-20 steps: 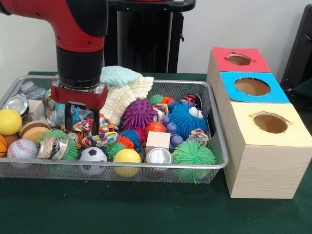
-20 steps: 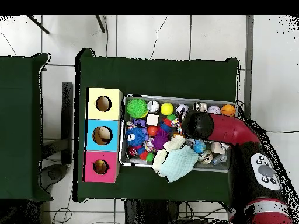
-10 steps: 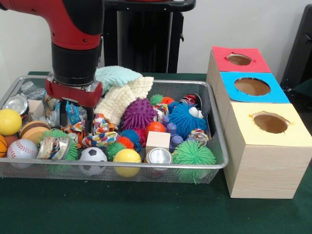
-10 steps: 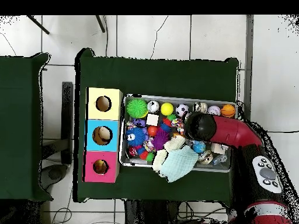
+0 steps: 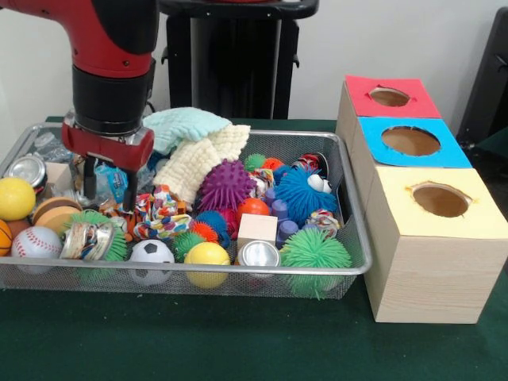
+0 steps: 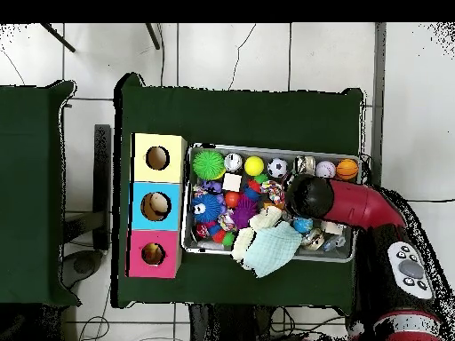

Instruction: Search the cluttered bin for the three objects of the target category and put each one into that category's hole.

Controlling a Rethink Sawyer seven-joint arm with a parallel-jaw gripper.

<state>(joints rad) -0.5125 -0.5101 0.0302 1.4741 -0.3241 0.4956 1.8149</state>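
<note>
**Front view: red arm hangs over the crowded left end of the bin**

Front view shows the gripper [image 5: 107, 184] lowered into the left part of the bin [image 5: 359, 268], its two dark fingers [image 5: 89, 181] standing apart with nothing between them, tips just above a blue packet and a knotted rope toy [image 5: 159, 216]. The wire basket sits on the green table [image 5: 238, 341] and is filled nearly to its rim. Along the rim nearest this camera lie a baseball [image 5: 35, 241], a soccer ball [image 5: 151, 252], a yellow ball [image 5: 206, 255], a tin can [image 5: 259, 254] and a green spiky ball [image 5: 315, 252], each close against the mesh wall. A second yellow ball [image 5: 16, 198] presses the left end. Pale cloths [image 5: 202, 151] are heaped at the far side, rising over the rim, with a purple spiky ball [image 5: 226, 186] just in front of them and a wooden block [image 5: 257, 228] near the middle. Little bare mesh shows between the toys.

Right of the basket, three wooden boxes stand in a touching row, topped yellow [image 5: 438, 202], blue [image 5: 410, 141] and red [image 5: 389, 97], each with a round hole. A narrow strip of table separates the basket from the yellow box.

From overhead, the arm [image 6: 355, 202] crosses the basket's end farthest from the boxes, covering what lies beneath it; the cloths [image 6: 267, 249] spill over the rim [image 6: 267, 149] on the robot's side. Bare green table borders the basket along its two long sides.
</note>
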